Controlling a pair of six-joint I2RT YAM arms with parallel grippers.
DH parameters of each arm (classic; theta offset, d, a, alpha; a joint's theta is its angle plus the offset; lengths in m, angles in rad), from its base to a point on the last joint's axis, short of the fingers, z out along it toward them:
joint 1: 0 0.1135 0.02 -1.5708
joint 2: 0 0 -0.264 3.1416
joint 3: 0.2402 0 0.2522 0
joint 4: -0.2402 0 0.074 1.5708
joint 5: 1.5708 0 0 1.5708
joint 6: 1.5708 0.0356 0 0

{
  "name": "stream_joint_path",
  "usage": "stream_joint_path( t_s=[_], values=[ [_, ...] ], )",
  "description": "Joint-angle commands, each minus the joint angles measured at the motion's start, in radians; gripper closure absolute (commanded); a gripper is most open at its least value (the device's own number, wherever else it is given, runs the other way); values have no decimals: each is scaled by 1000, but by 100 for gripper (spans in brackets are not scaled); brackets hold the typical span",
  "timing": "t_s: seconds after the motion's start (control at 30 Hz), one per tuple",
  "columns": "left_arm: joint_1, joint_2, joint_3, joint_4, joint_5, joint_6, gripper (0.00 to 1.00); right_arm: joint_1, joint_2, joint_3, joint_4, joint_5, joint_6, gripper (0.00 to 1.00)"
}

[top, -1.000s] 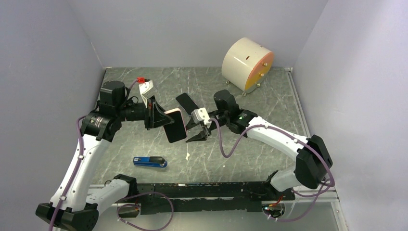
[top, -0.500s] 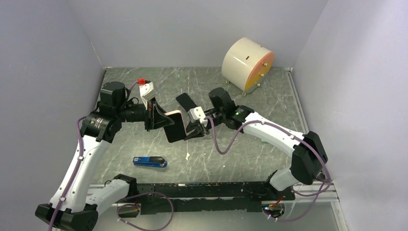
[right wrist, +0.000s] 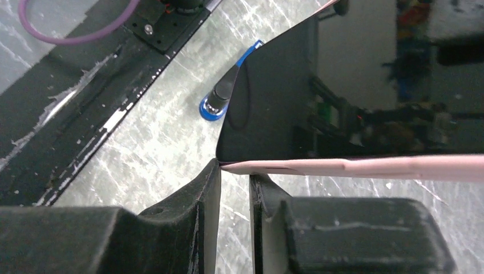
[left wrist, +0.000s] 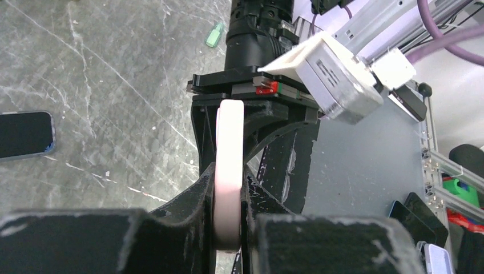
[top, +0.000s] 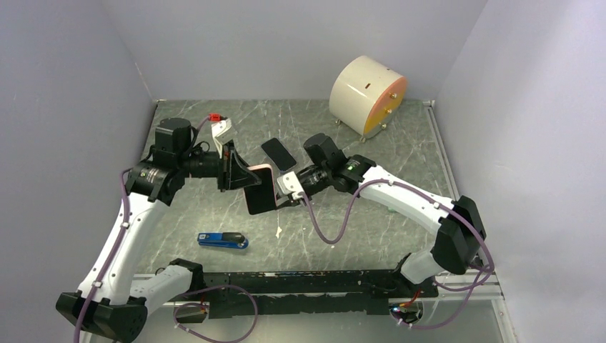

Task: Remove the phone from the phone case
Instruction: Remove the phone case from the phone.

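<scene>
The phone (top: 261, 191), dark screen in a pink case, is held on edge above the table. My left gripper (top: 238, 175) is shut on its left side; the left wrist view shows the pink case edge (left wrist: 229, 165) pinched between the pads, gripper (left wrist: 229, 178). My right gripper (top: 285, 197) is at the phone's right lower corner. In the right wrist view its fingers stand a narrow gap apart, gripper (right wrist: 234, 171), with the case's corner (right wrist: 371, 167) touching the fingertips and lying across the right one, the screen (right wrist: 274, 114) above. Nothing sits between the pads.
A second dark phone (top: 278, 153) lies flat on the table behind the grippers and shows in the left wrist view (left wrist: 23, 134). A blue tool (top: 223, 240) lies near the front. A cream cylinder (top: 368, 96) stands at the back right. A small white scrap (top: 277, 231) lies below the phone.
My right gripper has stayed at the phone's corner, and its fingers have narrowed. The left arm has shifted the phone slightly to the right.
</scene>
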Motion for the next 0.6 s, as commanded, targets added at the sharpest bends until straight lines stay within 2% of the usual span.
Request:
stream_joint_path(
  t_s=[0.0, 0.23, 0.37, 0.43, 0.57],
  values=[
    [3, 8, 46, 93, 94, -114, 97, 28, -4, 38, 23, 73, -144, 93],
    [2, 5, 32, 114, 125, -126, 97, 28, -36, 1, 128, 99, -105, 96],
    [2, -16, 31, 103, 100, -101, 97, 27, -46, -27, 163, 91, -80, 95],
    [2, -28, 30, 104, 109, -90, 97, 28, -56, -55, 212, 102, -45, 92],
    [3, -43, 14, 131, 92, -110, 97, 25, -79, -105, 298, 122, 33, 81]
  ],
)
